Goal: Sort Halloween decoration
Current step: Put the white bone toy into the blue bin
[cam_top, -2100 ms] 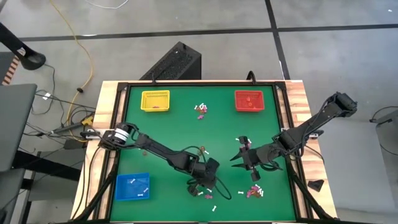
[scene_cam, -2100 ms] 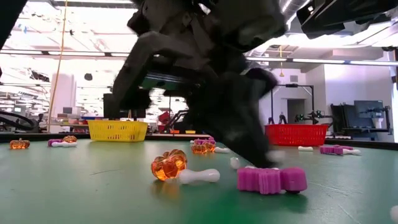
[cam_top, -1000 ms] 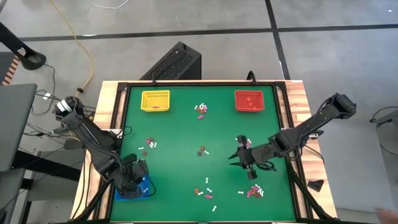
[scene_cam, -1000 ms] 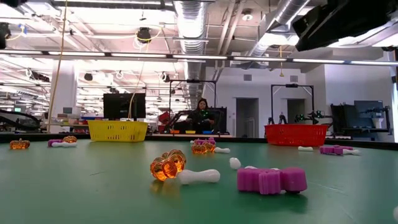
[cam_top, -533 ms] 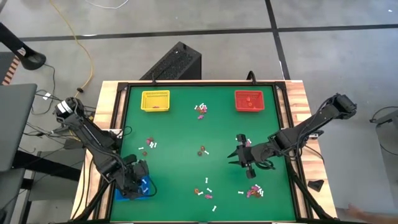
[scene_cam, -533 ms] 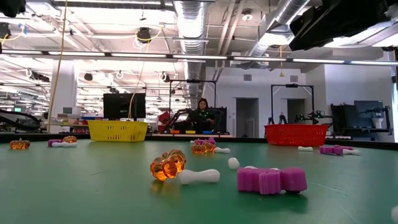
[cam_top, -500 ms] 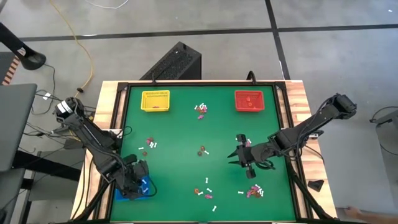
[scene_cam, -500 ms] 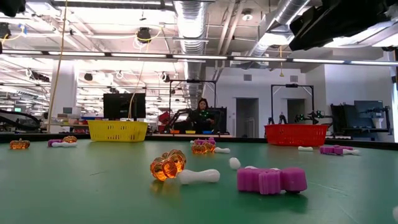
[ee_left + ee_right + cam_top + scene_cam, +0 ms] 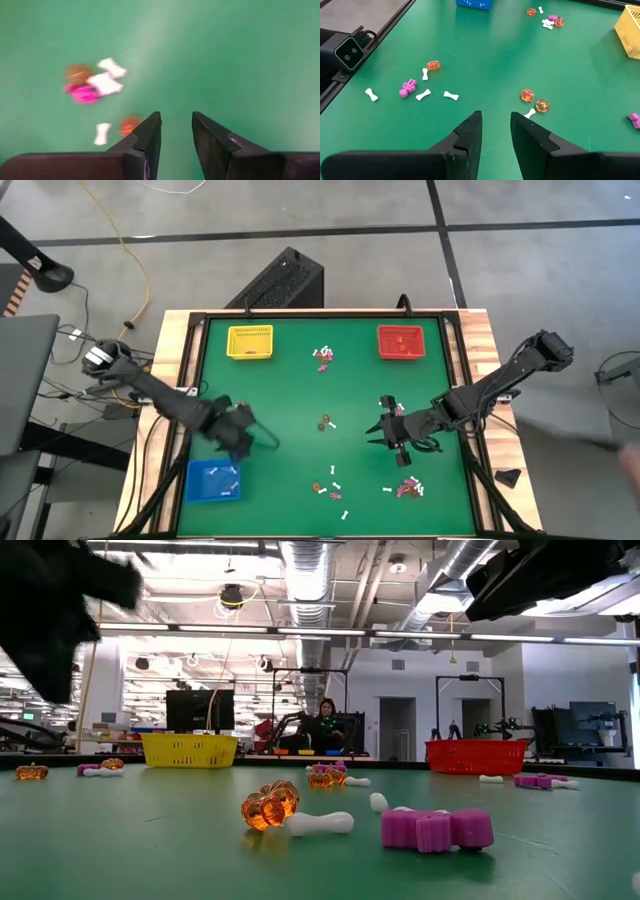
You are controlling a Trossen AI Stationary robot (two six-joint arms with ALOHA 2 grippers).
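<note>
The green tabletop [image 9: 290,390] carries yellow [image 9: 250,342], red [image 9: 400,342] and blue [image 9: 212,480] trays; scattered trinkets [image 9: 243,413] lie just beside the left claw [image 9: 243,442].

Bright, even ceiling light; the left end effector [image 9: 238,436] smears with motion blur, and its wrist view is soft.

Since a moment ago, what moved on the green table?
The left claw swung from low in the middle to the blue tray, then lifted off toward a trinket cluster, open and empty. The right claw stayed put; the yellow tray and red tray too.
</note>
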